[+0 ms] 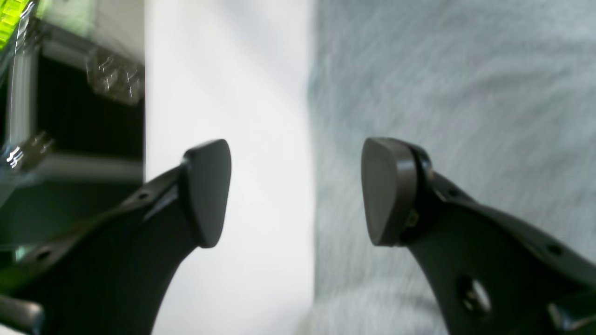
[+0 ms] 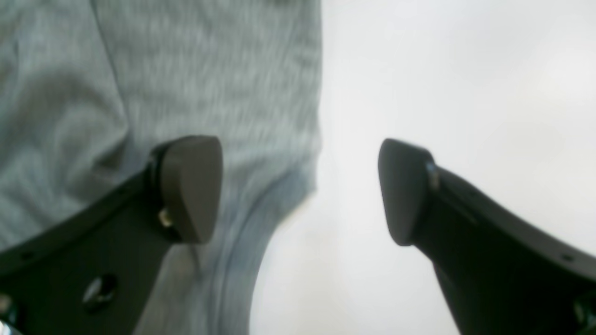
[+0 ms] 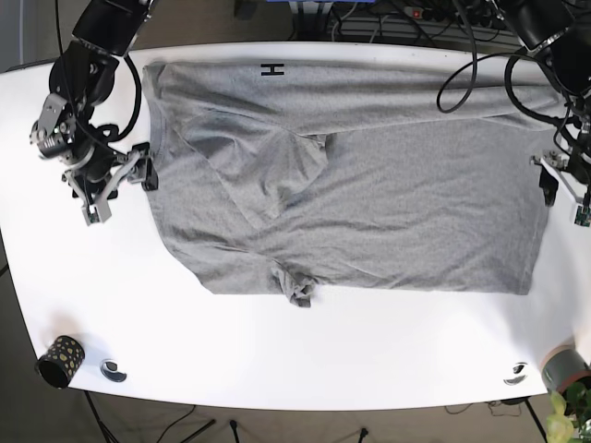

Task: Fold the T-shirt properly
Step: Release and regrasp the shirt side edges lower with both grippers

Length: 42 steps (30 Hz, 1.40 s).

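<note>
Across the white table the grey T-shirt is spread flat, its collar end toward the base view's left and its hem toward the right; both sleeves are already tucked inward onto the body. The step in hand is judged to be a two-ended grasp ahead of a lengthwise fold. To do it well, each edge should be straddled squarely, one finger over cloth and one over bare table, and both layers pinched together so the tucked sleeves are not dragged out. A matched lift at both ends is advised.

The right gripper is held released just beside the collar-end edge, which is seen passing between its spread fingers in the right wrist view. In the base view this arm is bent down from the table's far left corner.

The left gripper is likewise released, empty, poised over the hem edge, one finger over table, the other over cloth. Contact with the fabric cannot be told.
</note>
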Motion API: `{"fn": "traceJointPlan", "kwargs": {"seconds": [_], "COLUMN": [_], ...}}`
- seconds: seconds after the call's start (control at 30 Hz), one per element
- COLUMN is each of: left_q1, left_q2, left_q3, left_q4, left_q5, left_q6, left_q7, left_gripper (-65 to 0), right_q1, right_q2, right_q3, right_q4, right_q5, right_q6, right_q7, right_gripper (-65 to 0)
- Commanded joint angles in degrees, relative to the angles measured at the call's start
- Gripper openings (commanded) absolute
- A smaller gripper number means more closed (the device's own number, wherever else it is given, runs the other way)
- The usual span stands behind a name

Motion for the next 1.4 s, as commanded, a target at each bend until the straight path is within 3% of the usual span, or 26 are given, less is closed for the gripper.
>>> {"fn": "traceJointPlan", "kwargs": {"seconds": [0.0, 0.13, 0.3, 0.37, 0.57, 0.8, 1.03, 1.13, 1.23, 1.37], "left_q1": [-3.35, -7.39, -13.81, -15.65, -18.56, -20.49, -21.19, -22.86, -25.68, -30.07], "left_q2": [-1.11, -1.02, -0.94, -0.94, -1.29, -3.05, -3.93, -5.07, -5.6, -7.44], "left_q3": [1.67, 4.3, 6.68, 7.12, 8.79, 9.67, 9.4, 9.67, 9.67, 9.75], "left_q4": [-1.88, -5.75, -12.43, -14.8, -23.59, -28.87, -30.28, -32.82, -37.92, -45.31], "left_q5": [0.06, -0.02, -0.02, -0.02, 0.06, -0.02, -0.02, 0.06, 0.06, 0.06], "left_q6": [0.62, 0.62, 0.62, 1.9, 5.68, 7.08, 7.17, 7.26, 7.26, 7.26], "left_q7": [-0.79, -0.87, -0.96, -2.1, -10.98, -12.3, -12.3, -12.39, -12.39, -12.92], "left_gripper": [-24.2, -24.2, -24.2, -24.2, -23.7, -23.7, -23.6, -23.6, -23.6, -23.5], "right_q1": [4.7, 10.77, 17.28, 19.47, 26.07, 30.64, 28.62, 27.91, 27.83, 27.83], "right_q2": [1.8, 3.74, 4.35, 4.88, 6.46, 8.05, 7.43, 5.76, 5.14, 4.35], "right_q3": [-0.17, -2.8, -6.06, -7.82, -16.25, -22.58, -25.4, -25.31, -25.31, -25.31], "right_q4": [-3.56, -10.68, -20.26, -24.13, -37.4, -51.12, -52.35, -52.26, -52.26, -52.26], "right_q5": [0.99, 0.99, 0.91, 0.91, 0.91, 0.91, 0.99, 1.08, 0.99, 0.99], "right_q6": [0.3, 0.3, 0.3, -0.98, -2.03, -2.03, -2.03, -2.03, -2.03, -2.03], "right_q7": [0.8, 1.59, 6.86, 9.06, 20.14, 31.13, 32.97, 32.97, 32.97, 33.06], "right_gripper": [-14.9, -14.9, -14.9, -14.9, -14.9, -14.9, -14.9, -15.1, -19.8, -36.9]}}
